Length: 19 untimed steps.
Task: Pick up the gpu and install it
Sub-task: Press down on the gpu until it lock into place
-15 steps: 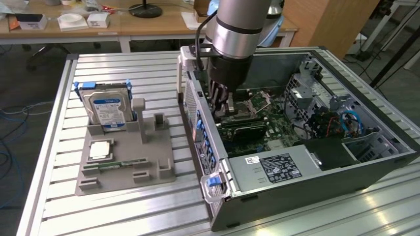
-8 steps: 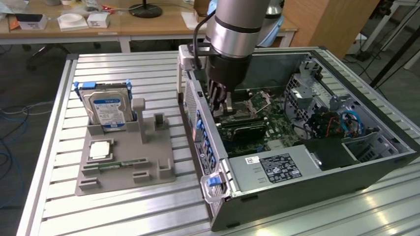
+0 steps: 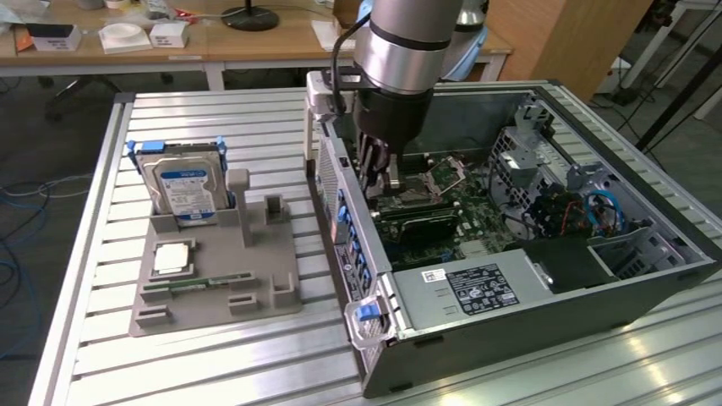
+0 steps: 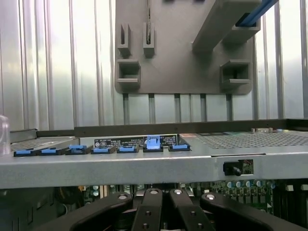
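Partly hidden — hand (image 3: 384, 179) inside case (image 3: 631, 288)

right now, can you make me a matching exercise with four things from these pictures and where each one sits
Things:
1. silver hard drive with blue-white label
2. small square silver chip
3. black robot gripper
4. silver-grey power supply box with white sticker

Places:
A. lying flat on the grey holder
B. lowered inside the open computer case, over the motherboard
C. standing upright in the grey holder's slot
D. at the case's near corner

Pairs: 1-C, 2-A, 3-B, 4-D
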Motion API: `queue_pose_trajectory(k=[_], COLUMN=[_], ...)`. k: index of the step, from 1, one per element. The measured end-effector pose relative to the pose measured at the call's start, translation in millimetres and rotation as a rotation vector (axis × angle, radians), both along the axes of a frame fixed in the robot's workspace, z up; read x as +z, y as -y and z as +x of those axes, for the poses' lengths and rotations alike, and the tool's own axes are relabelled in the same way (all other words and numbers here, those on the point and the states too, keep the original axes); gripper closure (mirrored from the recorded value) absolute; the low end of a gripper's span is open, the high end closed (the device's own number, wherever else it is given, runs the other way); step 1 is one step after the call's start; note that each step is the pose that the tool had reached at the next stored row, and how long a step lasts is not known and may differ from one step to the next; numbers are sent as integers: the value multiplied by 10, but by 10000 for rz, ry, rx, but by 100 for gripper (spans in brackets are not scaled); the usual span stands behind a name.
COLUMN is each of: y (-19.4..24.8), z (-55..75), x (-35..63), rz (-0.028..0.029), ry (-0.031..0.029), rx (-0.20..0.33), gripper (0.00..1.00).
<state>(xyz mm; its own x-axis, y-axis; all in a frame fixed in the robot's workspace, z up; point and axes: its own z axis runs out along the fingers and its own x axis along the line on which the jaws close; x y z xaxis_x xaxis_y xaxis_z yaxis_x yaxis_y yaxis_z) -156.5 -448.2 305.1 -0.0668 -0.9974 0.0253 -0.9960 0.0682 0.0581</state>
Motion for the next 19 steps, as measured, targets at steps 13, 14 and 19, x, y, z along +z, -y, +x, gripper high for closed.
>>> queue_pose_trajectory(k=[13,14,19], y=[3,3,3], z=[80,125,354], x=[-104,-116,-202], rz=[6,5,7], ry=[330,336,347], rx=[-70,-70,-69], gripper=[89,89,89])
